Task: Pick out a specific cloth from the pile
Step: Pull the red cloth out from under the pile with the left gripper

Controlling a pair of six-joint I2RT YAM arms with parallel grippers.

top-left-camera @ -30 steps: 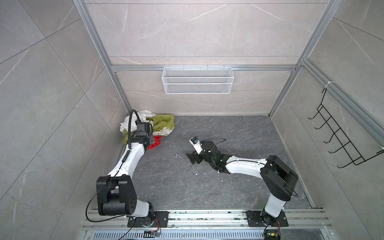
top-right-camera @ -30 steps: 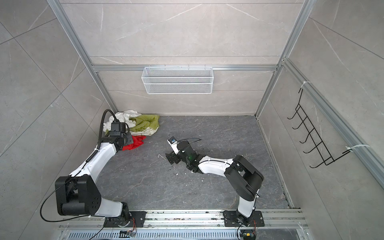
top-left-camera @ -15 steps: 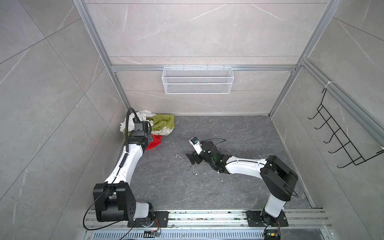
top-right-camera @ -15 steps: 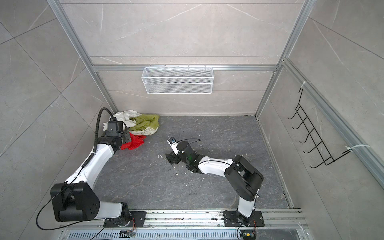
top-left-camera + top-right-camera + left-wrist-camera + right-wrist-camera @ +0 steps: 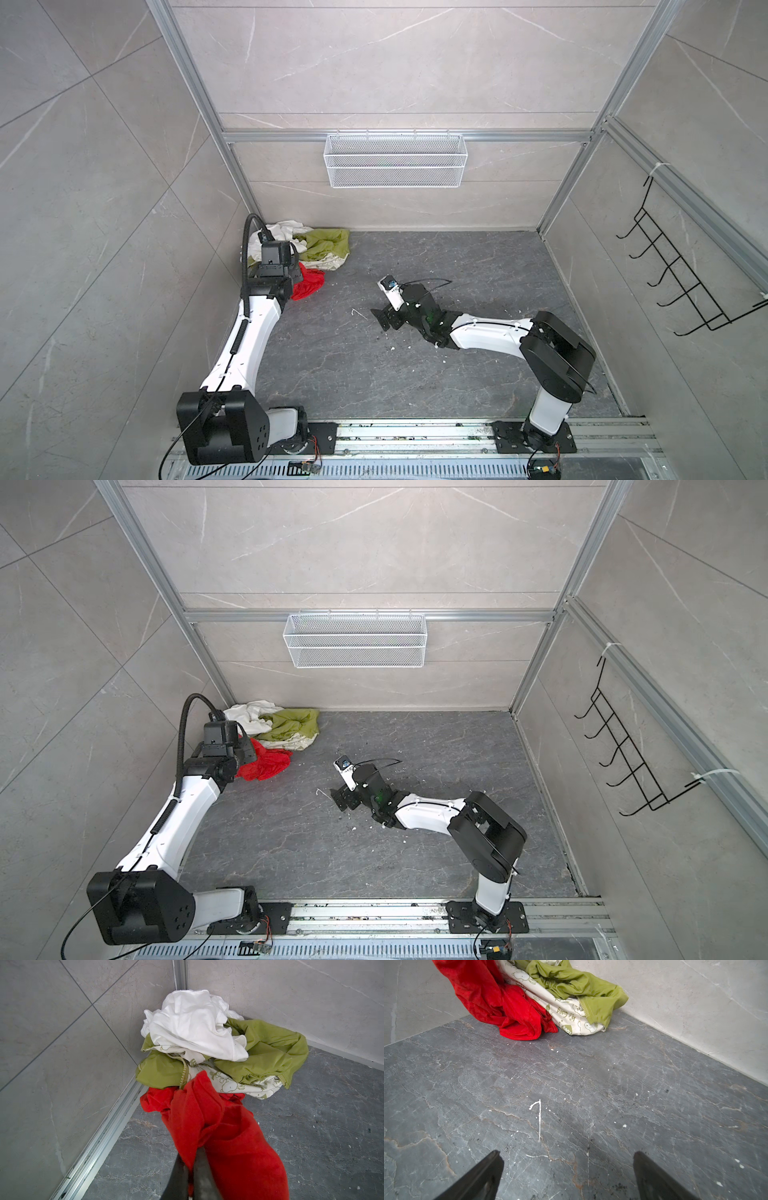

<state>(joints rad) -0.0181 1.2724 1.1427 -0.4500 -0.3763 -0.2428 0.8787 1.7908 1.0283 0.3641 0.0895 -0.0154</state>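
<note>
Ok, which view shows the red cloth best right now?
The left wrist view: the red cloth fills the foreground, stretching from the pile to the shut left fingers. The right wrist view shows its lower folds on the floor. In both top views it is small, partly behind the left arm.

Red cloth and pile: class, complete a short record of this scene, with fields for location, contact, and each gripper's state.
pile: in the corner where two walls meet
top of pile: white cloth over olive-green cloth
red cloth: one end raised, other end on the floor, touching the pile
left gripper: shut on the red cloth
right gripper: open, holds nothing, over the floor, apart from the pile
</note>
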